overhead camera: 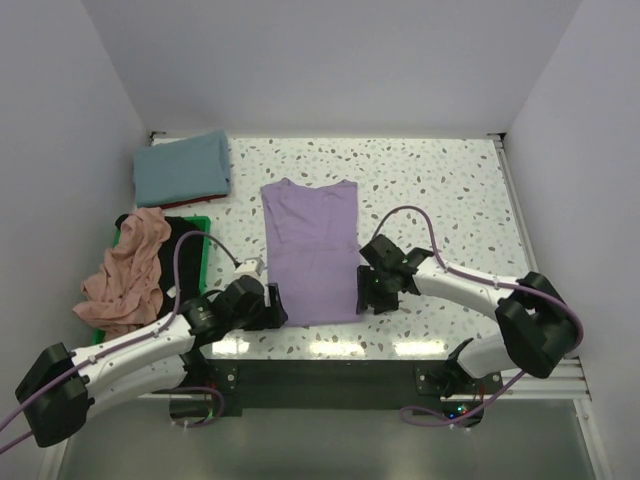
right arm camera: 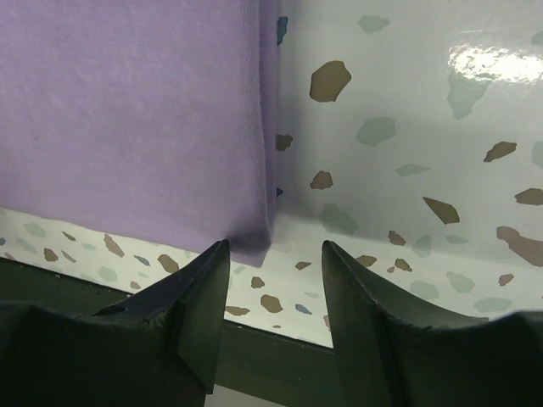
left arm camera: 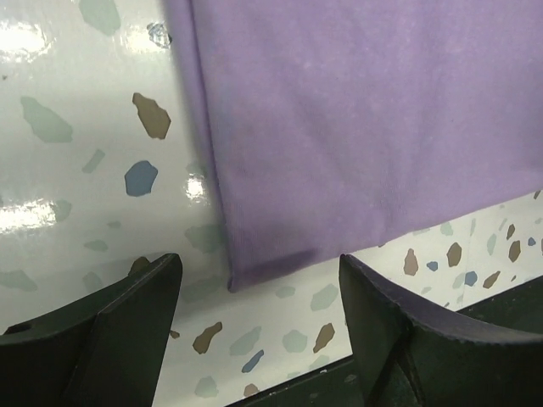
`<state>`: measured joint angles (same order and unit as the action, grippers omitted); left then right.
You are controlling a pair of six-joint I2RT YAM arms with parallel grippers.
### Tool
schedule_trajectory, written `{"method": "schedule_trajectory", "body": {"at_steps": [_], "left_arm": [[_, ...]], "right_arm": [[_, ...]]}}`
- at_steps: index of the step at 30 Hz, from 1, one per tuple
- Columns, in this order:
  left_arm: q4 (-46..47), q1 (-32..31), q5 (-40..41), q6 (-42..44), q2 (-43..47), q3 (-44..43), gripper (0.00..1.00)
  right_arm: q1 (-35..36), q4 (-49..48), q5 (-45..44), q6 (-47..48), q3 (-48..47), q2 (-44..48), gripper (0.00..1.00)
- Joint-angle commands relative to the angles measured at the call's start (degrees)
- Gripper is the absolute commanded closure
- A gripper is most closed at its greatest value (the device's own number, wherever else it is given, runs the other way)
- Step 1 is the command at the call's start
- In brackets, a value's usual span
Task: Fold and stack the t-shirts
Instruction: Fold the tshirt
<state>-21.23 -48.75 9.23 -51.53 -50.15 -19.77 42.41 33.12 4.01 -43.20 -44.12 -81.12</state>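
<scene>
A lavender t-shirt (overhead camera: 312,248) lies flat mid-table, sleeves folded in, hem toward me. My left gripper (overhead camera: 272,305) is open and empty just off its near left hem corner, which shows in the left wrist view (left arm camera: 254,271). My right gripper (overhead camera: 362,295) is open and empty at the near right hem corner, seen in the right wrist view (right arm camera: 254,237). A folded teal t-shirt (overhead camera: 183,167) lies at the back left. A salmon pink t-shirt (overhead camera: 127,272) hangs crumpled over the green bin (overhead camera: 198,240), with black cloth (overhead camera: 185,250) under it.
The near table edge (overhead camera: 330,348) runs just below both grippers and shows in the left wrist view (left arm camera: 322,386) and the right wrist view (right arm camera: 271,352). Grey walls stand on the left, right and back.
</scene>
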Motion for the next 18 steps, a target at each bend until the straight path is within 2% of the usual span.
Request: {"method": "schedule_trajectory", "body": {"at_steps": [1, 11, 18], "left_arm": [[-0.21, 0.32, -1.94, -4.01, 2.6, 1.57, 0.21], [-4.42, 0.32, -0.89, -5.78, 5.5, 2.02, 0.25], [-5.31, 0.24, -0.62, -7.18, 7.79, 3.16, 0.26]], "right_arm": [[0.65, -4.47, 0.91, -2.85, 0.79, 1.5, 0.5], [1.71, -8.95, 2.76, -4.87, 4.03, -2.37, 0.55], [2.06, -9.4, 1.53, -4.88, 4.74, -4.39, 0.67]]}}
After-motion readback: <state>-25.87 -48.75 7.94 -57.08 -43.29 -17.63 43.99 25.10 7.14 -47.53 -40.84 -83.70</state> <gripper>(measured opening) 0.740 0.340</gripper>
